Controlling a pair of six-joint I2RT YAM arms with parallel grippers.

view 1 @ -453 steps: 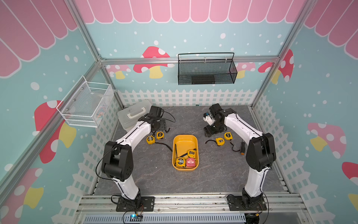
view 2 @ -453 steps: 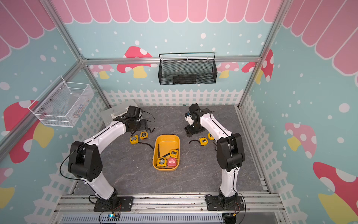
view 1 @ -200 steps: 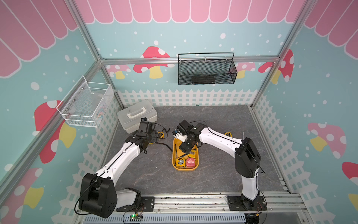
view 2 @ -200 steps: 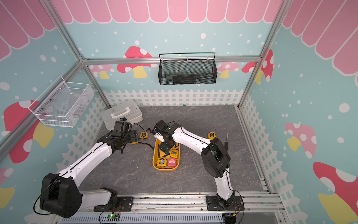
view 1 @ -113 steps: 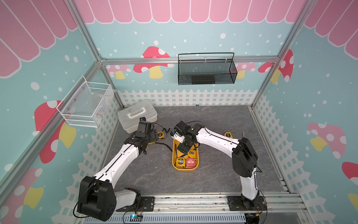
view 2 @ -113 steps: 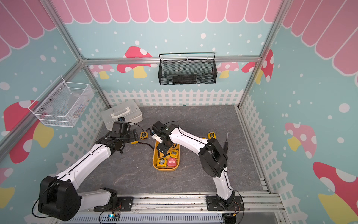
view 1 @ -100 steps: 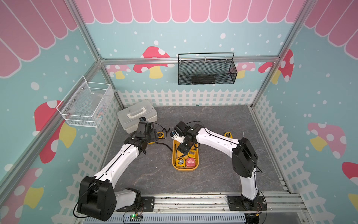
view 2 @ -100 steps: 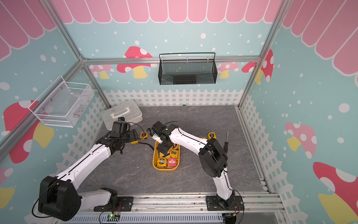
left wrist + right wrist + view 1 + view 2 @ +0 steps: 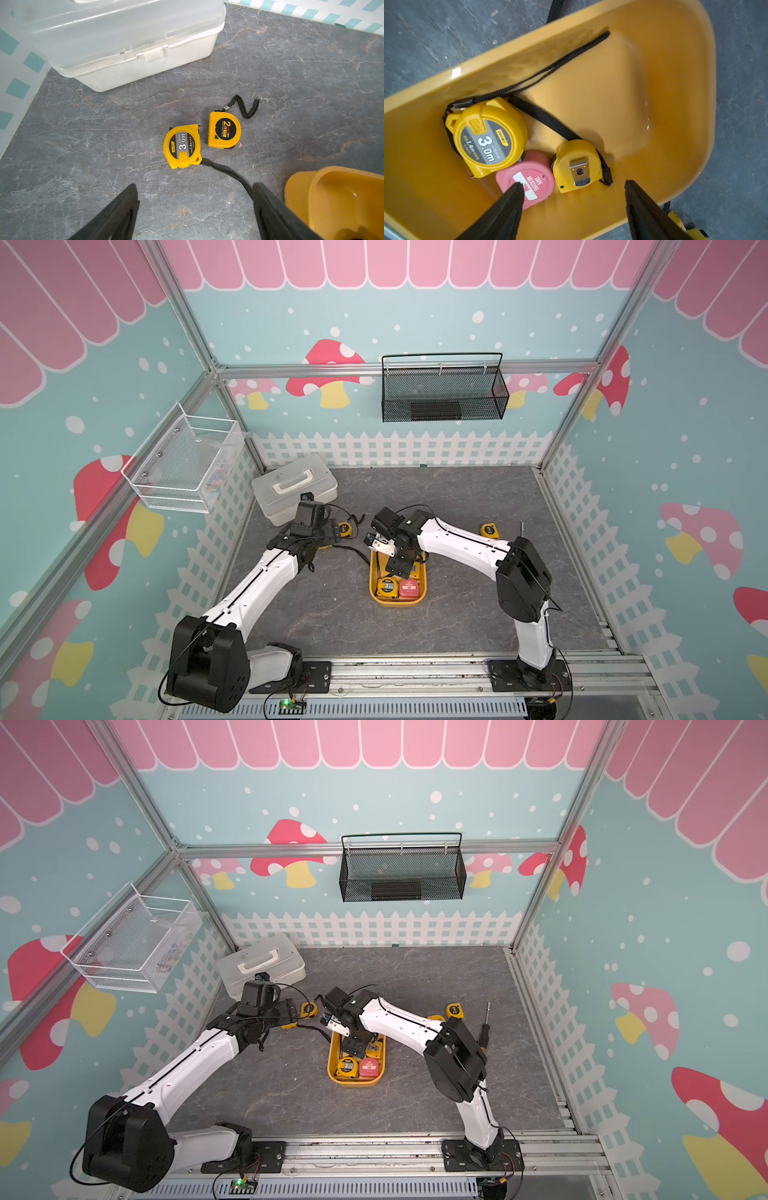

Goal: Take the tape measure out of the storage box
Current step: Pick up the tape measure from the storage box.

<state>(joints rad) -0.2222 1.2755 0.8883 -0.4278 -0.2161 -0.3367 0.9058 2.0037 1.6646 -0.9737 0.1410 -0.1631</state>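
Shallow yellow-orange plastic tray (image 9: 397,604) sits just below frame centre in both top views, on the grey stone-look floor (image 9: 332,614). Three tapes lie inside, in its lower half: round yellow 3.0m tape measure (image 9: 490,137), pink tape measure (image 9: 537,176) and small yellow tape measure (image 9: 577,164), which is clip side up. The pink one touches both yellows.

Right gripper (image 9: 572,185) is spread wide and empty over the small yellow one; contact can't be told. One finger (image 9: 506,209) covers part of the pink label. In the top views the right wrist blocks the tray's upper half and most of the small yellow tape.

Left gripper (image 9: 194,187) is also spread with nothing between its fingers, over floor left of the tray. Its fingers are partly hidden under the wrist in the top views. Ahead of it lie a second yellow 3.0m tape measure (image 9: 182,145) and a yellow 2m tape measure (image 9: 225,129), just beside each other. The white translucent lidded case (image 9: 124,41) is cut off by the frame edge. Right of centre, another yellow tape measure (image 9: 489,529) is half behind the right arm.
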